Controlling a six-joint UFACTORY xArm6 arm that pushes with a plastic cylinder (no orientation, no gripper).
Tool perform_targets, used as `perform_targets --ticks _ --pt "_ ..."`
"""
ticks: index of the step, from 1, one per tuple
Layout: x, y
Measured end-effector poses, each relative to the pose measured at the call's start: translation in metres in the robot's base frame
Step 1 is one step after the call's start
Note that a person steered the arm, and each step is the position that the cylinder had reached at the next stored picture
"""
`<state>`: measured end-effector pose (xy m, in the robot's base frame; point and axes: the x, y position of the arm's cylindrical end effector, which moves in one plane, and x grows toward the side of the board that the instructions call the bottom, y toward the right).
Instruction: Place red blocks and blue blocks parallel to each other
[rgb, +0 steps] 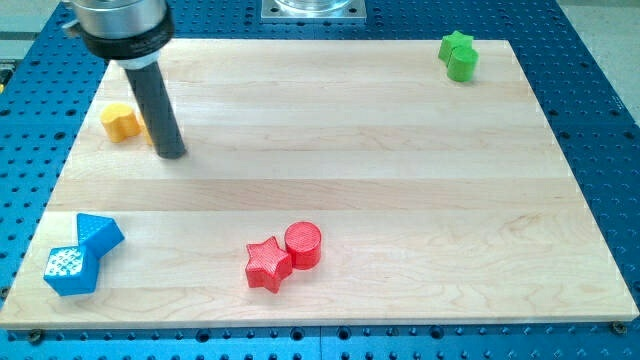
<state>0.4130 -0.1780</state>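
A red star block and a red cylinder touch each other near the view's bottom centre. Two blue blocks touch at the view's bottom left: a blue cube and a blue wedge-like block just above and right of it. My tip rests on the board at the view's upper left, far from the red and blue blocks and just right of a yellow block.
Two green blocks, a star and a cylinder, touch at the view's top right corner of the wooden board. A blue perforated table surrounds the board.
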Motion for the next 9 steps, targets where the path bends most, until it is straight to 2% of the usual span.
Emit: perform_targets --ticks 1,2,6,7,8,9 --pt "-0.009 0.024" --pt "-0.009 0.003" --pt "-0.002 0.015" --pt "-0.001 0.041" --pt "0.027 0.118" --pt "0.1 0.223"
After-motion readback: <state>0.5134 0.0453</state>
